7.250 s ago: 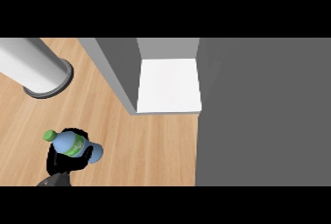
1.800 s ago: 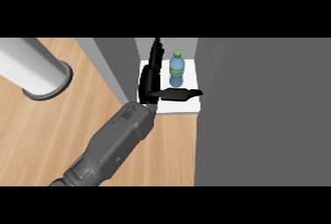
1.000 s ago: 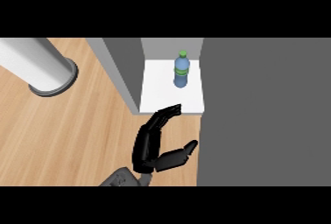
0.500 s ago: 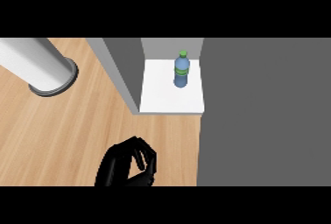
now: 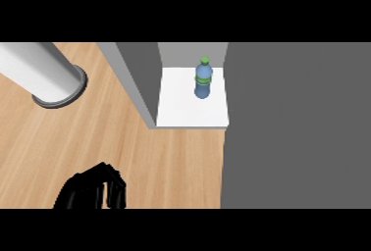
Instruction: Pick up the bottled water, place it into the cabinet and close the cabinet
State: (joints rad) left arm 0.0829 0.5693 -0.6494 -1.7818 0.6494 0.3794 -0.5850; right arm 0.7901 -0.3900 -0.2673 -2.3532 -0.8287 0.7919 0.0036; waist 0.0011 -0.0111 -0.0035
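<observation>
Head view: the bottled water (image 5: pixel 203 81) stood upright on the white floor of the cabinet (image 5: pixel 190 112), toward 12 o'clock in the frame, green cap uppermost and a green band round its blue body. It sat about midway between the back and front of the white floor and toward its 3 o'clock side, close beside the dark grey panel (image 5: pixel 297 127) that filled the frame from 1 to 5 o'clock; whether the two touched could not be made out. The cabinet's grey side wall (image 5: pixel 136 73) closed off the compartment on the 9 o'clock side, and its front lay open to the wooden counter (image 5: pixel 167 157). The left hand (image 5: pixel 91 188) showed at 7 o'clock, well apart from the bottle, black fingers curled in on themselves and holding nothing; its lower part was cut off by the frame's edge, and no forearm could be seen behind it. A pale grey cylinder (image 5: pixel 43 73) rested on the counter at 10 o'clock, its far end running out of the frame. The right hand appeared nowhere in the view
</observation>
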